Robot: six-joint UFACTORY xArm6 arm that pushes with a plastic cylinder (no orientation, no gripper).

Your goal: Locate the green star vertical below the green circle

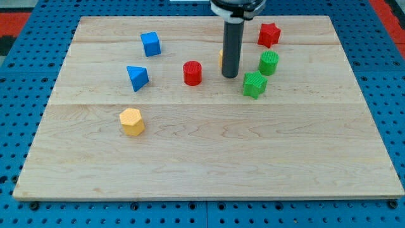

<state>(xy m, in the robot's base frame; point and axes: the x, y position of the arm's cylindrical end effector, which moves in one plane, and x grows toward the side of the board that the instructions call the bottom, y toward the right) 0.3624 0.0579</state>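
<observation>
The green star (pixel 254 84) lies right of the board's centre, just below and slightly left of the green circle (pixel 268 63); the two almost touch. My tip (pixel 230 76) rests on the board just left of the green star, with a small gap between them. The rod rises from it to the view's top and hides most of a yellow block (pixel 221 59) behind it.
A red star (pixel 269 34) sits near the top right. A red cylinder (pixel 192 73) is left of the rod. A blue cube (pixel 150 44), a blue triangle (pixel 137 77) and a yellow hexagon (pixel 132 121) lie on the wooden board (pixel 209 164) at the left.
</observation>
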